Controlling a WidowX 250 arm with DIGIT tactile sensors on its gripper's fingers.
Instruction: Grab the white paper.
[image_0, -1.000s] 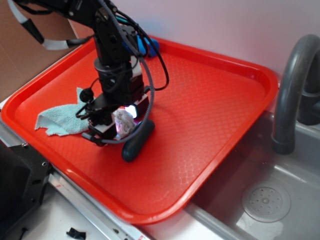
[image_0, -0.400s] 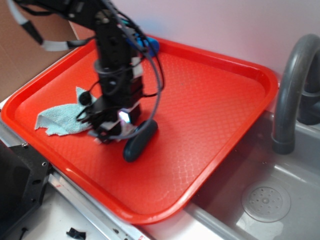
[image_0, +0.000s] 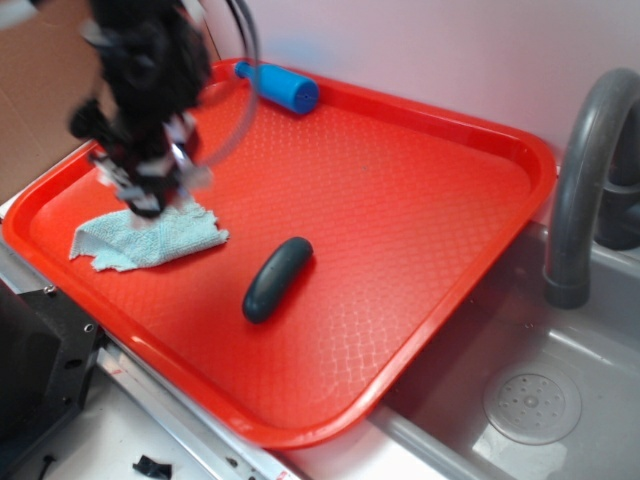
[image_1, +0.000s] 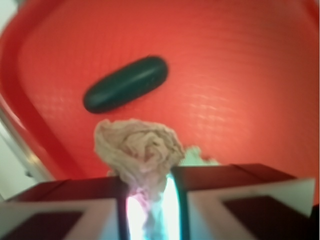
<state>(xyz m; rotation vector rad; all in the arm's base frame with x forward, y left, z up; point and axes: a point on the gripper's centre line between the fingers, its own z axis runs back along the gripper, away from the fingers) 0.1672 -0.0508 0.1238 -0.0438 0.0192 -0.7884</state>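
The claw (image_1: 150, 210) is closed tight on the white paper (image_1: 140, 150), whose crumpled wad bulges out beyond the fingertips. In the exterior view the arm is blurred above the left part of the red tray (image_0: 430, 150), over a light blue cloth (image_0: 150, 240), and the paper cannot be made out there. A dark oval object (image_0: 277, 278) lies near the tray's middle, and a blue cylinder (image_0: 285, 88) sits at the far rim. A grey tap (image_0: 585, 170) stands over the sink (image_0: 520, 400) on the right.

Kitchen-style test setup: grey sink (image_0: 520, 400) with drain and curved faucet (image_0: 585, 170) at right, red serving tray (image_0: 420, 200) left, cardboard backdrop (image_0: 40, 100) far left.
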